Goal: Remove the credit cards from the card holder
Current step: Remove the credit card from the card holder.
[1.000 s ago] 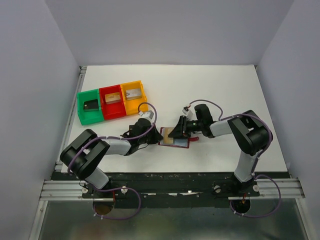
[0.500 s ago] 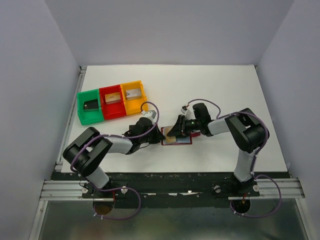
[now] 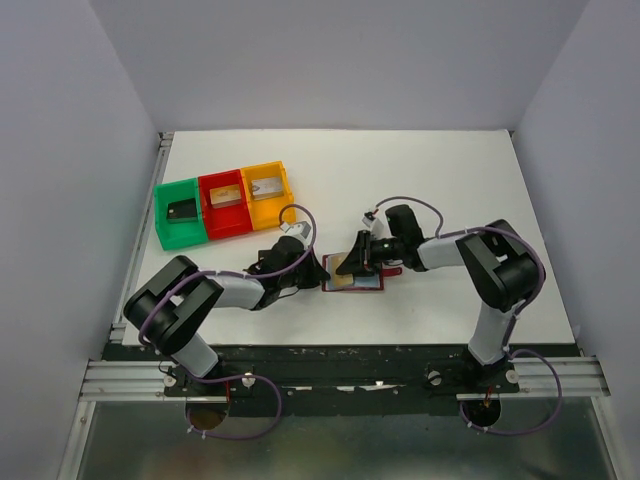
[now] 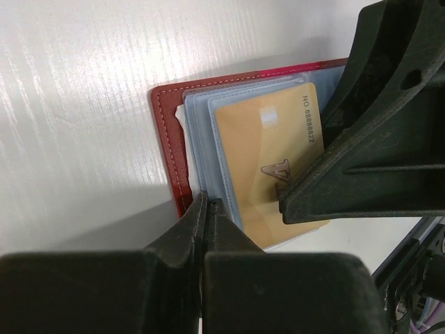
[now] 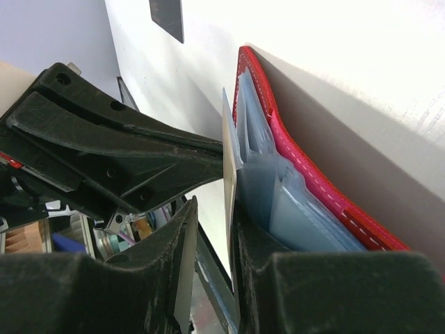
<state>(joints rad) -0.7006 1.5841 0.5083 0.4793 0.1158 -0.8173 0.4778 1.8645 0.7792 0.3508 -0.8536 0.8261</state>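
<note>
The maroon card holder point(image 3: 362, 283) lies open on the white table between my two grippers, its light blue pockets point(image 4: 201, 132) facing up. A gold-orange credit card point(image 4: 268, 160) sticks partly out of a pocket. My left gripper point(image 4: 206, 205) is shut, its tips pressing on the holder's near edge. My right gripper point(image 5: 214, 209) straddles the card's free edge point(image 5: 228, 160). The card lies against one finger and a gap shows to the other. In the top view the left gripper point(image 3: 318, 272) and right gripper point(image 3: 352, 265) meet over the holder.
Green point(image 3: 166, 222), red point(image 3: 238, 222) and yellow point(image 3: 284, 190) trays stand side by side at the back left, each with a card inside. The table's left rail runs to the left of them. White table stretches to the right of the holder.
The right gripper has stayed in place over the holder and its jaws have narrowed around the gold card's edge. The left gripper stays shut on the holder's edge.
</note>
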